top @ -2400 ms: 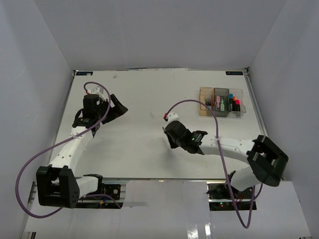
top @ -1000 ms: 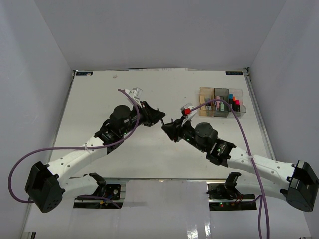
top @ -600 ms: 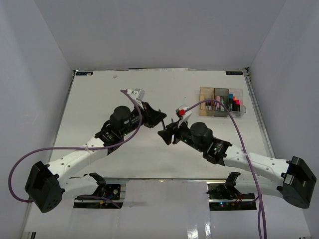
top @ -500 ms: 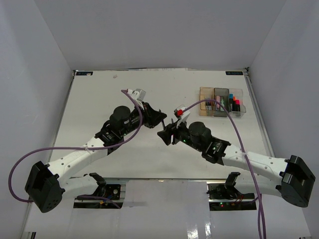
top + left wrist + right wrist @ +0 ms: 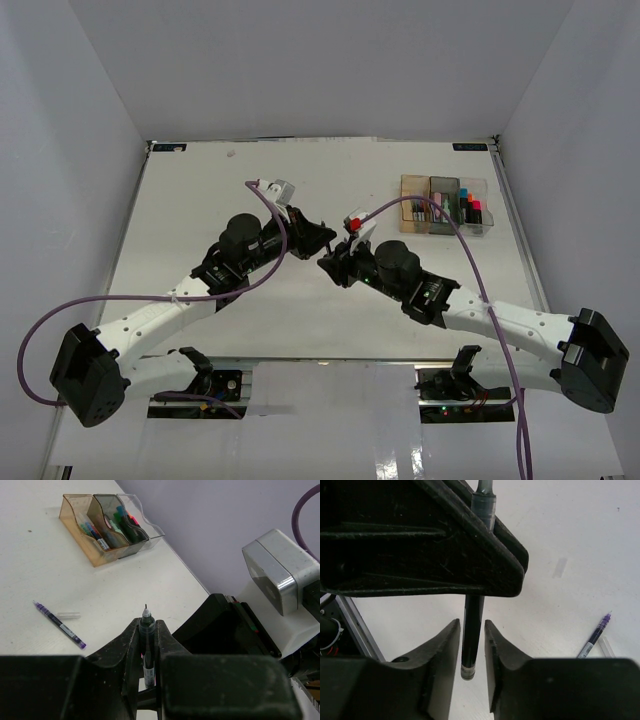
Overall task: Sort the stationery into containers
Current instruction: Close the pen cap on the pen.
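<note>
Left hand [image 5: 146,631] clamps pen [image 5: 146,616]; right hand [image 5: 472,647] straddles its end, grip unclear.

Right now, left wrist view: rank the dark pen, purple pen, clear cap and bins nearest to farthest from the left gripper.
1. dark pen: clamped in the left gripper, centre.
2. purple pen and clear cap: lying on the table to the left, side by side, too close to call.
3. bins: far back, upper left.
</note>
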Available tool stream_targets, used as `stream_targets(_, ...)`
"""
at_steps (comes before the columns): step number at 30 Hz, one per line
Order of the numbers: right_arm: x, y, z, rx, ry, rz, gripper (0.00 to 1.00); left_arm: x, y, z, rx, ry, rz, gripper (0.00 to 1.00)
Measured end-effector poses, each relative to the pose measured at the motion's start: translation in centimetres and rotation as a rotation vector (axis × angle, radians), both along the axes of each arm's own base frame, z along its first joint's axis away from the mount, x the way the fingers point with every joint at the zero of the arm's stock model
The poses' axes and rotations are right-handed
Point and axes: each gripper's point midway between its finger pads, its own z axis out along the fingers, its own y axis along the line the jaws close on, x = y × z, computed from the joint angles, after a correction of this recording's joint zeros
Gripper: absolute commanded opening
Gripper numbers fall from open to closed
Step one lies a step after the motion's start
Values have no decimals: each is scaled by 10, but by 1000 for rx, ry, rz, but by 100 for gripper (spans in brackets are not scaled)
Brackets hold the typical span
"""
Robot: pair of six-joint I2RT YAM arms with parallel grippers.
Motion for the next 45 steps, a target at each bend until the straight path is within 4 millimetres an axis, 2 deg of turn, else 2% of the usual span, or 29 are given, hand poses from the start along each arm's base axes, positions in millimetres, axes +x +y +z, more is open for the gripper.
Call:
stream_targets(1, 0, 0, 0, -1, -1, 0, 24, 0, 0, 0, -1, -1, -2, 19)
stream_targets(5, 2, -2, -1, -6, 2, -13, 13, -1, 0, -2, -1, -1, -5, 23)
stream_targets(6, 2, -2, -1, -5, 3, -17, 11, -1, 0, -2, -1, -1, -4, 33)
stream_targets(8, 3, -2, -1, -6, 2, -21, 8, -1, 0, -3, 0, -1, -2, 42)
stream_targets(9, 4, -3, -1, -7, 0, -24, 8, -1, 0, -3, 1, 3, 0, 50)
stream_targets(13, 8, -4, -7, -18, 10, -47, 8, 3, 4, -10, 16, 28, 32, 65)
stream_targets(15, 12, -5, -16, -37, 29, -64, 8, 5, 6, -15, 31, 44, 54, 71)
stream_targets(16, 14, -6, -23, -51, 46, -79, 8, 7, 8, -18, 42, 56, 70, 77)
stream_targets(19, 21, -13, -47, -98, 96, -126, 8, 15, 15, -22, 70, 84, 132, 85)
stream_targets(25, 44, -54, -98, -200, 219, -284, 8, 43, 47, -17, 133, 128, 377, 86)
stream_targets(27, 50, -70, -108, -229, 241, -338, 8, 54, 62, -17, 157, 149, 473, 86)
stream_targets(30, 55, -84, -113, -256, 241, -388, 8, 73, 78, -25, 210, 201, 596, 86)
stream_targets(33, 56, -91, -112, -263, 228, -406, 8, 99, 79, -47, 290, 278, 671, 84)
stream_targets(39, 56, -101, -101, -256, 177, -420, 8, 146, 73, -130, 507, 488, 744, 79)
stream_targets(43, 54, -110, -96, -246, 147, -429, 8, 164, 74, -184, 624, 618, 760, 73)
stream_targets(45, 53, -114, -96, -247, 138, -431, 8, 171, 76, -202, 663, 659, 770, 71)
